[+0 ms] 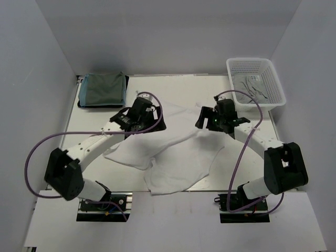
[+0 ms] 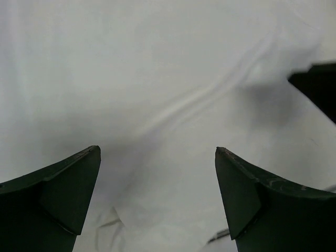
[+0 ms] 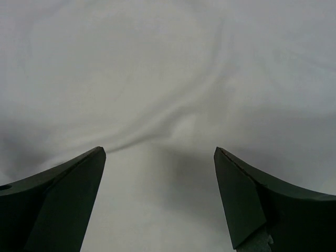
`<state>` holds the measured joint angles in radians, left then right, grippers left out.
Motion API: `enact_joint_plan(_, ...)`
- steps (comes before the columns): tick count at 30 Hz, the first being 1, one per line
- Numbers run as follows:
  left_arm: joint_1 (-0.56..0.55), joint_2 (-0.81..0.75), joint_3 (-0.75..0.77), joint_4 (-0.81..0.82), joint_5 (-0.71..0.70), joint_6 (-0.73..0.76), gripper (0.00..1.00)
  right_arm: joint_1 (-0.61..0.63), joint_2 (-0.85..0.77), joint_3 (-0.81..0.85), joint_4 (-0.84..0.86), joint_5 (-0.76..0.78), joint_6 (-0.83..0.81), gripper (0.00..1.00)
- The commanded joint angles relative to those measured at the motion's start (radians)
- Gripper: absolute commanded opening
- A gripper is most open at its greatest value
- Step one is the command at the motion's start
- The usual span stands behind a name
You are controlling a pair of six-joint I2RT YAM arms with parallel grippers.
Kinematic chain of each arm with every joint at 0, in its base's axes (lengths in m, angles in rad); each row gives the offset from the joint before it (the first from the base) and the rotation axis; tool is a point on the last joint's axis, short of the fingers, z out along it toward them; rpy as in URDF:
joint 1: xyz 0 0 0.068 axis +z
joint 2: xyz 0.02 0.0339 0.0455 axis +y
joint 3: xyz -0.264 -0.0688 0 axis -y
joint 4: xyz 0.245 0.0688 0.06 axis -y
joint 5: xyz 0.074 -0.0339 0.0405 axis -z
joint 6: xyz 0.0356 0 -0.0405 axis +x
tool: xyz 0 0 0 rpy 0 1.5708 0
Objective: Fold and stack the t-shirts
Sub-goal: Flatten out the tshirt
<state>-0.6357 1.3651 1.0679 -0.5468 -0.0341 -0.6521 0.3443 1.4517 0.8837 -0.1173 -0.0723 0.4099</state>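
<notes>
Shirt lay rumpled mid-surface, both jaws wide

Top view: the white t-shirt sprawled across the middle of the surface, its lower part spilling past the 6 o'clock edge. The left arm reached to its 11 o'clock part, the right arm to its 1 o'clock part. A folded green t-shirt sat at the 10 o'clock corner. A white basket stood at 2 o'clock.

Left wrist view: the left jaws stood wide apart and empty over white cloth, a soft crease running toward 1 o'clock. A dark shape cut in at 3 o'clock.

Right wrist view: the right jaws gaped wide, gripping nothing, over a raised fold in the cloth.
</notes>
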Motion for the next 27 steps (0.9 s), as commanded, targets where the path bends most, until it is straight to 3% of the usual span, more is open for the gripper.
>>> enact_joint_plan(1, 0.013, 0.141, 0.120, -0.010, -0.170, 0.040, 1.00, 0.012, -0.033, -0.063, -0.034, -0.043, 0.049, 0.90)
enact_joint_plan(9, 0.056, 0.414, 0.263, 0.033, -0.220, 0.095, 1.00, 0.009, -0.004, -0.167, -0.036, -0.109, 0.098, 0.90)
enact_joint_plan(15, 0.113, 0.571, 0.371, -0.041, -0.199, 0.085, 1.00, -0.008, 0.134, -0.089, -0.085, -0.069, 0.095, 0.90)
enact_joint_plan(23, 0.105, 0.467, 0.109, 0.013, -0.110, 0.026, 1.00, -0.082, 0.291, 0.135, -0.215, 0.097, 0.067, 0.90)
enact_joint_plan(27, 0.087, 0.398, -0.060, 0.073, 0.023, 0.016, 1.00, -0.117, 0.355, 0.234, -0.217, 0.190, 0.028, 0.90)
